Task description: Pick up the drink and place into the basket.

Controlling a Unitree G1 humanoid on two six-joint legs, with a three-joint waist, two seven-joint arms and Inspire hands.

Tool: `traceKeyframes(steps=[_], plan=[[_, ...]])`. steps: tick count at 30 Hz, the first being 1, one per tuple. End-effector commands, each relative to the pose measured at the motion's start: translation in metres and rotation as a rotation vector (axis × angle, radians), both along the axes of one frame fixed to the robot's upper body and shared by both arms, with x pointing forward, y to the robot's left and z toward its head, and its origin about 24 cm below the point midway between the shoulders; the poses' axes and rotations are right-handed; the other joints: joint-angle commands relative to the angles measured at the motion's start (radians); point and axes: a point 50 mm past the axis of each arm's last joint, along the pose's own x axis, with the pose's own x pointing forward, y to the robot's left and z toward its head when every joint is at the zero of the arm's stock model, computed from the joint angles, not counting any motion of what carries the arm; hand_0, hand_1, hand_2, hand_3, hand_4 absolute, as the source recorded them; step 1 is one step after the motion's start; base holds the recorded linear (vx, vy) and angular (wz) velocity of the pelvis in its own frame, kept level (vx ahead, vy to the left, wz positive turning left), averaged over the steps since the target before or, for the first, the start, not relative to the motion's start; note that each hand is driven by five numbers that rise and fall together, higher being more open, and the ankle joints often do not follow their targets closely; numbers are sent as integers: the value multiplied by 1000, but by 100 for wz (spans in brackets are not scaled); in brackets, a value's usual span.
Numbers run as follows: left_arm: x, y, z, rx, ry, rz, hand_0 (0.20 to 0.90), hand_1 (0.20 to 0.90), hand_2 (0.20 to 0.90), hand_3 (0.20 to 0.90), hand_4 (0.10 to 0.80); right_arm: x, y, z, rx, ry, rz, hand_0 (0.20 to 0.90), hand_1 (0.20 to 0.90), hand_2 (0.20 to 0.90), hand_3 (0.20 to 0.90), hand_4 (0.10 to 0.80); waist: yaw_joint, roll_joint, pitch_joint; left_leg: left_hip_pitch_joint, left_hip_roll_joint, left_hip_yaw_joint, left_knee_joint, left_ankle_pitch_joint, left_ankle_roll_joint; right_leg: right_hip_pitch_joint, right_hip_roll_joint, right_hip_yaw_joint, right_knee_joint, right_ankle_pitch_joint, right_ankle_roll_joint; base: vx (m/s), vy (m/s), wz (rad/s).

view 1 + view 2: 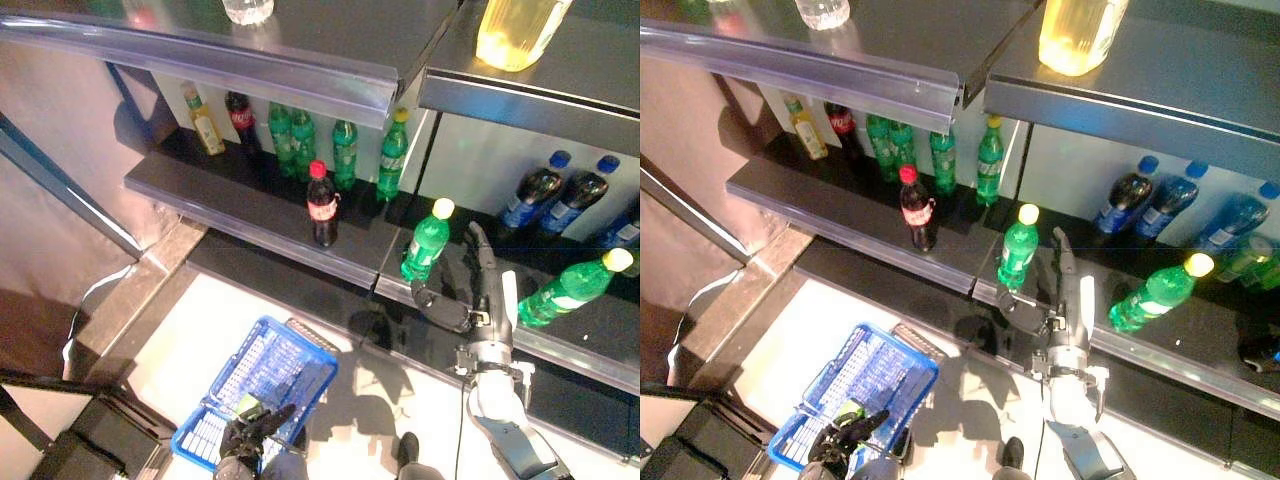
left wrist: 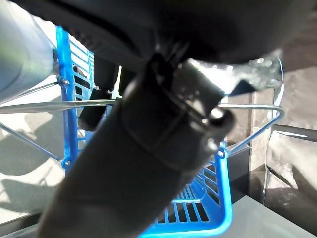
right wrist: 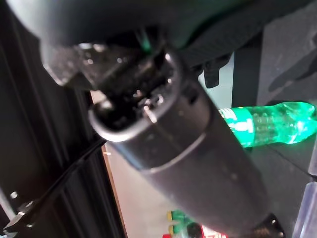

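Note:
A green drink bottle with a yellow cap (image 1: 427,241) stands at the front of the dark lower shelf (image 1: 250,205); it also shows as a green bottle (image 3: 267,124) in the right wrist view. My right hand (image 1: 478,300) is open just to its right, fingers straight up along the shelf and thumb reaching under the bottle's base, not closed on it. Down on the floor side, a blue plastic basket (image 1: 300,352) hangs from my left hand (image 1: 250,430), which is shut on its wire handle (image 2: 44,105). Something light green shows in the basket beside my left hand.
A red-capped cola bottle (image 1: 322,205) stands left of the green one. Several green bottles (image 1: 345,150) line the shelf's back. A second yellow-capped green bottle (image 1: 575,288) leans at the right, behind it blue-capped dark bottles (image 1: 530,195). An upper shelf (image 1: 300,70) overhangs.

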Motion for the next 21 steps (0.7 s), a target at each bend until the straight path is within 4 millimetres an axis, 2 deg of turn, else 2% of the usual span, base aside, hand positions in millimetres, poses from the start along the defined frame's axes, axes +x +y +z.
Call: traceKeyframes(steps=[1,10,17,21], plan=[[-41,27,-6,113,94,0,300,300,300,200,100,7,6,57,99,-335,-35,900,900,900,900,800,36,-29,-10,-87,-23,-37,131,-5,38,-49,-60,-8,213,-105,-44,64,37,2],[-45,20,-6,95,79,-27,300,300,300,200,100,9,5,60,109,-327,-49,900,900,900,900,800,40,-13,4,-88,-34,-38,145,-2,38,-48,-72,-3,226,-107,-39,53,29,1],[-33,19,-3,96,39,-49,300,300,300,200,100,23,5,72,161,-391,-91,900,900,900,900,800,58,-9,63,-126,-46,-54,174,2,38,-74,-84,-9,250,-101,-38,-5,0,1],[-17,20,2,90,-11,-59,300,300,300,200,100,39,11,87,153,-432,-74,900,900,900,900,800,66,-5,114,-177,-57,-69,203,9,42,-118,-92,-6,278,-96,-42,-87,11,5]])
